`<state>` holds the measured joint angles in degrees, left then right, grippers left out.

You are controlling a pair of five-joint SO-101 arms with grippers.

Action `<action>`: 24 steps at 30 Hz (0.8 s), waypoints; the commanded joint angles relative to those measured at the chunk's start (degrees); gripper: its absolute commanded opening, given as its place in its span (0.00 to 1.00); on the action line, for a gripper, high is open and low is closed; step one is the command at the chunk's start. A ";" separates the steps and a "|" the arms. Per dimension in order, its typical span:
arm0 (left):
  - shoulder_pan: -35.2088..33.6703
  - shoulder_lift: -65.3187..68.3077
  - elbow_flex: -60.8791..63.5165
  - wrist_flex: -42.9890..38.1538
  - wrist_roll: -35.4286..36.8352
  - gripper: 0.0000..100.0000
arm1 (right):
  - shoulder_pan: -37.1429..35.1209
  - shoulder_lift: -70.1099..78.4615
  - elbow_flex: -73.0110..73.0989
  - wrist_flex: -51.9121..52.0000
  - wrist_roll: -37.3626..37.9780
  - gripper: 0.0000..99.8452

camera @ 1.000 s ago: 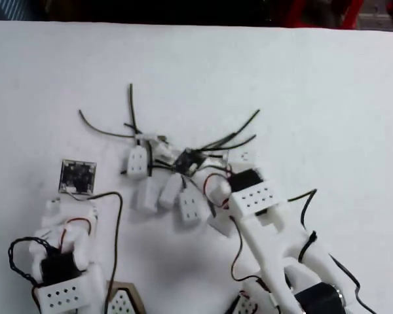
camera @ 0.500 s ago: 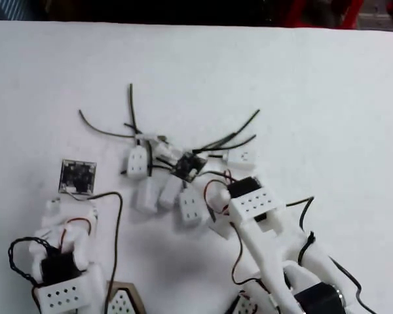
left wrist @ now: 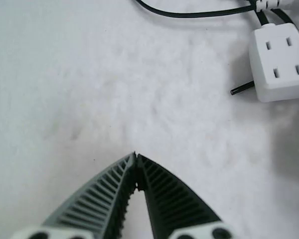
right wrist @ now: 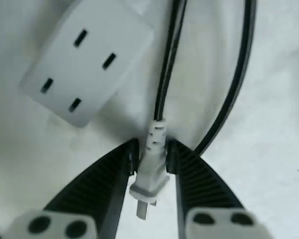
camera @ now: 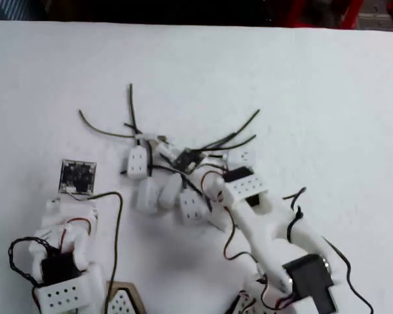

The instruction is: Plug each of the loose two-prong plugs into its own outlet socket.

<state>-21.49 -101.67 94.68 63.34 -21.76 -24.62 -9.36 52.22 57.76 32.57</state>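
- The white worktop (camera: 327, 85) lies bare along its far side and out toward the right edge. The blocks and cords bunch in the middle.
- My left tool (left wrist: 136, 158) has its tips together over bare worktop, apart from a four-slot outlet block (left wrist: 279, 62).
- My right tool (right wrist: 152, 145) is clamped on a white two-prong plug (right wrist: 150, 174), whose black cord (right wrist: 164, 74) runs away from the tips.
- A second outlet block (right wrist: 84, 59) lies just beside that cord, slots up.
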 commanded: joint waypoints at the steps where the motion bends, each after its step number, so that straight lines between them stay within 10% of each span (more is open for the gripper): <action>1: -0.57 -1.10 -0.53 -1.05 0.00 0.02 | 2.24 1.71 -1.58 0.66 0.35 0.05; 24: -0.57 -1.10 -0.44 -1.23 0.00 0.02 | 21.05 -30.29 -14.51 24.57 10.37 0.02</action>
<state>-21.49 -101.67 94.68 63.34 -21.76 -5.36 -32.22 41.23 79.74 42.42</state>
